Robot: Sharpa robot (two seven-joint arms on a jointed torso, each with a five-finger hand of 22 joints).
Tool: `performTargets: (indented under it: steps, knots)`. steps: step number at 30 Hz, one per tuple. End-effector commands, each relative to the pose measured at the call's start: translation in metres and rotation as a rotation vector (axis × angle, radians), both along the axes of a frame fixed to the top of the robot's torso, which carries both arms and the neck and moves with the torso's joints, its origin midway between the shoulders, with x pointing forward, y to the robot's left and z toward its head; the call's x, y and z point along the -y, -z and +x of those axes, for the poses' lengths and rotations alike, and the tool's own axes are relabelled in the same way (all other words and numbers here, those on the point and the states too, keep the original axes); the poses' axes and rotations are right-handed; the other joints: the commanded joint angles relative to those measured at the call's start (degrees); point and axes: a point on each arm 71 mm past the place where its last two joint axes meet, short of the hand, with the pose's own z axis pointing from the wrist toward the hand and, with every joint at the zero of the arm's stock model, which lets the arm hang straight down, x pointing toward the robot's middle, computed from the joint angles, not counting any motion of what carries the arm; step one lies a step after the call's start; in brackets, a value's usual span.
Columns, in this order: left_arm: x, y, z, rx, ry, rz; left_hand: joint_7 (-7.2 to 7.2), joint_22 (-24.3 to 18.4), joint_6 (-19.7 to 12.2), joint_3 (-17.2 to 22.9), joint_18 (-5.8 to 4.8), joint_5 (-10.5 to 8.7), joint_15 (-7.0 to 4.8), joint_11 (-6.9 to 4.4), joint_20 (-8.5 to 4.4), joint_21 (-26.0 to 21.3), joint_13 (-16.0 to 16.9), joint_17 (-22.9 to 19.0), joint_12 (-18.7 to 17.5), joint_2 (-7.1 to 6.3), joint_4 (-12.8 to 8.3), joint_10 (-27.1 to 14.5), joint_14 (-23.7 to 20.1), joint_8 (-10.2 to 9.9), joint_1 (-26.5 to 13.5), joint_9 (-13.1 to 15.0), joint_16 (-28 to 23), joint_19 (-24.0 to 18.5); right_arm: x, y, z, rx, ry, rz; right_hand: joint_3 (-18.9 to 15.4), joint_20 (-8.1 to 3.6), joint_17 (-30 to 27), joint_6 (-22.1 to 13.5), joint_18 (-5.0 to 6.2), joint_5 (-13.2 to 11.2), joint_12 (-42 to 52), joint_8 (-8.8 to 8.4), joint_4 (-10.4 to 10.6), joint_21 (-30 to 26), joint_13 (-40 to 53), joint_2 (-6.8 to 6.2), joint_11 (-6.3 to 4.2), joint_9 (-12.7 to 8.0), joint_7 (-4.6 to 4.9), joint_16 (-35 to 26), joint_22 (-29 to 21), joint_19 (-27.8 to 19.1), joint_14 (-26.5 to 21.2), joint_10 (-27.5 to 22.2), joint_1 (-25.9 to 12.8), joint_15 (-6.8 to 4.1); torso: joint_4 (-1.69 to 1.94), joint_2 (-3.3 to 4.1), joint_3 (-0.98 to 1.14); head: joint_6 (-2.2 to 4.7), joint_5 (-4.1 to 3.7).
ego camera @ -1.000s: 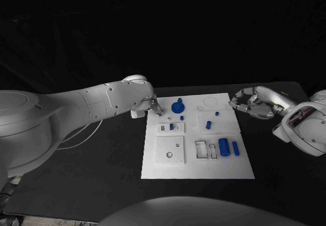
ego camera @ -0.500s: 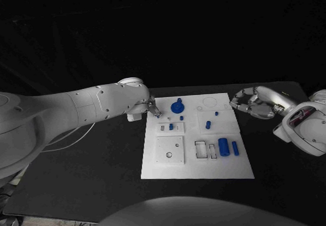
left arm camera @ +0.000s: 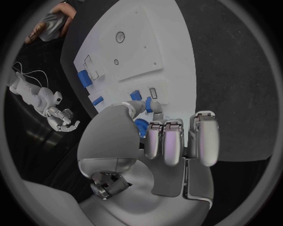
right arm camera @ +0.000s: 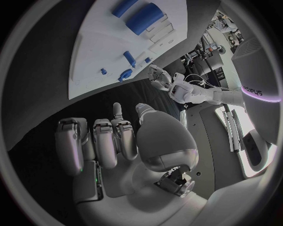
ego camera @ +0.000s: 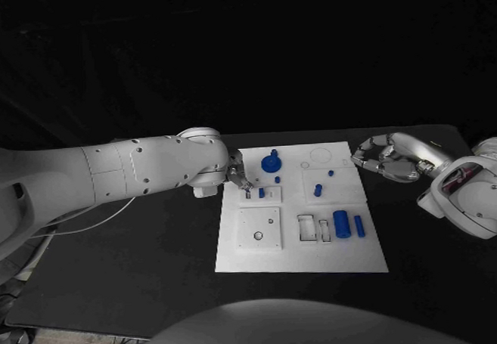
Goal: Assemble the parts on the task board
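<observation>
Fingers (ego camera: 241, 180) of left hand (ego camera: 236, 176) extended and close together, small blue piece held between thumb and finger, tips now over task board (ego camera: 301, 257) left edge, centre of frame. Shifted down-frame and slightly rightward versus a second ago, from beside blue gear (ego camera: 271, 163) toward small blue peg (ego camera: 260, 192). Probably carrying the held piece to its place. Peg just beyond fingertips, gear up-frame to right. In left wrist view, other blue parts (left arm camera: 144, 104) just past fingertips (left arm camera: 166, 141). Right hand (ego camera: 384, 158) curled, empty, off board's right edge, unmoved.
</observation>
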Motion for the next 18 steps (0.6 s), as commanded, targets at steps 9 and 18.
performTargets:
  steps: [9,18]
  knots:
    - [-0.0008,0.0026,-0.0073,0.062,-0.026,0.044,-0.77,12.8,0.0,3.8,-1.0,-0.41,-0.06,0.11,0.11,-0.6,15.1,15.1,-0.2,0.18,-3.1,6.1,6.0,-0.8,-1.2,-0.5,0.1,1.9,-0.0003,0.0041,-0.002,-0.02,-0.009,-0.008,-0.2,0.37,15.1,0.1,0.73,0.4,0.2,0.14,-0.1,-0.3,15.1,-0.02,0.31,-0.1,-0.04,0.2,13.0,1.5,6.1,6.1,0.7,0.31,-0.13,0.12,0.04,0.0,0.11]
    - [-0.0017,0.0055,-0.0079,0.083,-0.025,0.054,-0.76,12.8,0.0,3.7,-0.98,-0.52,-0.05,0.12,0.12,-0.7,15.1,15.1,-0.2,0.19,-3.0,6.1,6.0,-0.9,-1.3,-0.5,0.1,1.8,-0.0005,0.0054,-0.0021,-0.02,-0.01,-0.007,-0.2,0.37,15.1,0.1,0.71,0.5,0.2,0.12,-0.2,-0.2,15.1,-0.07,0.31,-0.1,-0.06,0.2,13.1,1.5,6.1,6.1,0.8,0.3,-0.13,0.06,0.04,0.0,0.15]
